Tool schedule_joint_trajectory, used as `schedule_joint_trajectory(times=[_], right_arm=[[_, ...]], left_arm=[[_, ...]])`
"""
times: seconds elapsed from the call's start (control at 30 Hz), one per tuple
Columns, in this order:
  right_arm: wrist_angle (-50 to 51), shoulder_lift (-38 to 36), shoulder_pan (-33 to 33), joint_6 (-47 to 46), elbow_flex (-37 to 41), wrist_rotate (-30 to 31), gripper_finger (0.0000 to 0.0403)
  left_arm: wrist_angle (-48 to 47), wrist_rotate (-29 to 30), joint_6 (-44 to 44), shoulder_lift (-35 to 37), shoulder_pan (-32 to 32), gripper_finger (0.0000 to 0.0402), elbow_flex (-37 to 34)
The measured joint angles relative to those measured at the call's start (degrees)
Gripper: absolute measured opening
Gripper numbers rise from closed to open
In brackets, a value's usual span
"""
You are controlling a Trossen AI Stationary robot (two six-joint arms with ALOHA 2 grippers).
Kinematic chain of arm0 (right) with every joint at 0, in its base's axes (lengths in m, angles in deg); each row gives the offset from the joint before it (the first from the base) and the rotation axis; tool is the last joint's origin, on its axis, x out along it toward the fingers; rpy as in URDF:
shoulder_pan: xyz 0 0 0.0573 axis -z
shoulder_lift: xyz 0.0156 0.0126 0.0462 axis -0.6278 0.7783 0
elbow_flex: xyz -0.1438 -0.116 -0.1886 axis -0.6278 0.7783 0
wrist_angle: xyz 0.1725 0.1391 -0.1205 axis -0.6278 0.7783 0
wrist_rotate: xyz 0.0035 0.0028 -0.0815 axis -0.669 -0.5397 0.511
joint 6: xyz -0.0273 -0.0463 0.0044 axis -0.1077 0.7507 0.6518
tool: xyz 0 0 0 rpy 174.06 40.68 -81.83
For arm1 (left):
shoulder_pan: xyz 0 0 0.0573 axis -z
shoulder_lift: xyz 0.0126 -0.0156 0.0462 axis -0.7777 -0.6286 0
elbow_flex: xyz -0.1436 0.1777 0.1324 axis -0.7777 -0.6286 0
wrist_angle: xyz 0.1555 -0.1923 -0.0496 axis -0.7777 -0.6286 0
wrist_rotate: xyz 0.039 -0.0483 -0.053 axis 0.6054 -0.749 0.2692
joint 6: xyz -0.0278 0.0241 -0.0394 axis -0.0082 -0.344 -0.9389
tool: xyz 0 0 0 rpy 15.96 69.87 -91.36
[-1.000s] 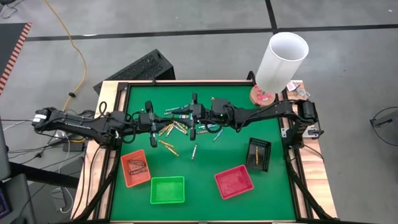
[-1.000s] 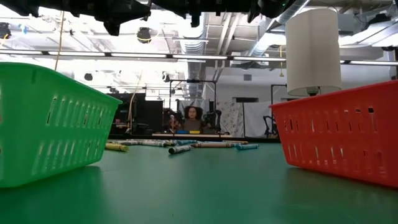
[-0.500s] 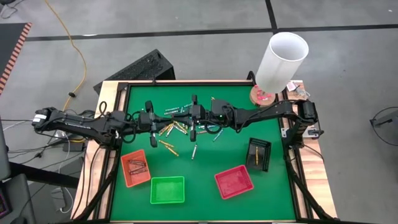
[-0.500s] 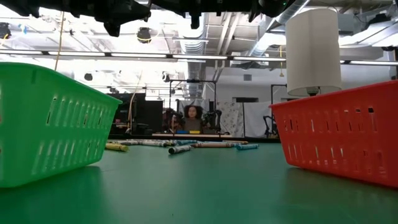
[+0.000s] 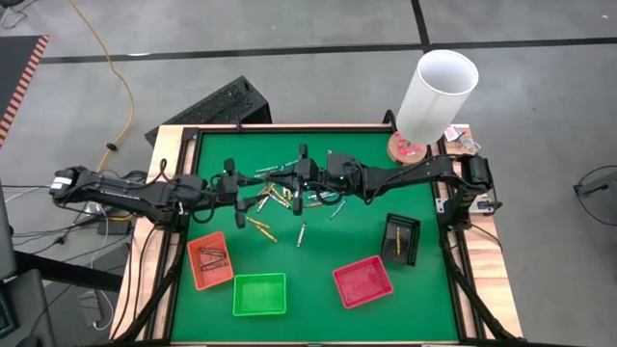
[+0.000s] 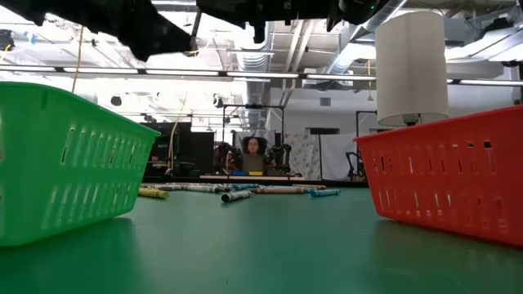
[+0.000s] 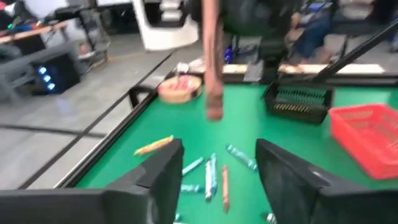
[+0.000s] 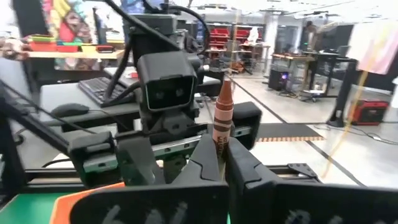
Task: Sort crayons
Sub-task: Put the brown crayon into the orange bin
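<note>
One brown crayon [image 8: 222, 124] is pinched upright by the right jaws [image 8: 219, 163] above mid-desk [image 5: 424, 299]. Left jaws [image 7: 217, 180] are spread, empty, just beside. The remaining crayons [image 5: 275, 198] lie scattered below. Judged light, stiff, waxy and snappable; best gripped mid-shaft, on the paper wrap.

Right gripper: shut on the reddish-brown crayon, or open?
Shut on it. In the right wrist view the right gripper pinches the reddish-brown crayon upright between its dark fingers; the left gripper faces it, open.
</note>
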Motion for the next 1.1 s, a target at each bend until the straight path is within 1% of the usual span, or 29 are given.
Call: schedule_joint_trajectory(times=[0.1, 0.23, 0.3, 0.43, 0.5, 0.63, 0.7, 0.77, 0.87, 0.93, 1.1], right_arm=[[1.74, 0.00, 0.00, -0.04, -0.02, 2.21, 0.0001], [6.98, 0.00, -0.07, -1.55, -0.02, 3.16, 0.0000], [9.55, 0.00, -0.11, -2.97, -0.02, 3.21, 0.0000], [8.46, 2.90, -0.64, -6.36, -0.11, 2.52, 0.0000], [4.09, 5.97, -1.12, -8.08, -0.07, 1.75, 0.0000], [-6.16, 13.16, -1.99, -13.12, -0.32, -2.05, 0.0000], [-9.60, 17.01, -2.15, -15.18, -1.98, -3.68, 0.0000], [-10.85, 21.10, -2.43, -16.64, -5.66, -5.42, 0.0000], [-10.69, 27.21, -2.75, -17.18, -13.15, -9.14, 0.0000], [-7.98, 31.34, -3.30, -17.16, -19.48, -12.25, 0.0000], [2.64, 40.61, -4.35, -14.82, -37.40, -18.52, 0.0000]], left_arm=[[-4.95, 4.93, -0.81, 1.93, 0.02, 0.0215, 0.00], [-11.07, 14.92, -3.53, 6.94, -0.02, 0.0218, 0.00], [-11.77, 17.66, -4.62, 9.95, -0.01, 0.0216, 0.00], [-9.93, 18.28, -2.72, 16.20, 0.00, 0.0213, 0.00], [-8.99, 18.36, -1.47, 18.99, 0.00, 0.0213, 0.00], [-8.75, 18.12, -1.25, 23.54, 0.00, 0.0213, 0.02], [-8.95, 17.87, -1.23, 24.94, -0.02, 0.0213, 0.02], [-9.33, 17.52, -1.21, 25.94, 0.00, 0.0213, 0.02], [-9.33, 17.51, -1.21, 26.63, 0.00, 0.0213, 0.02], [-9.35, 17.49, -1.21, 26.60, 0.00, 0.0213, 0.02], [-9.91, 17.51, -1.19, 26.58, 0.00, 0.0213, 0.02]])
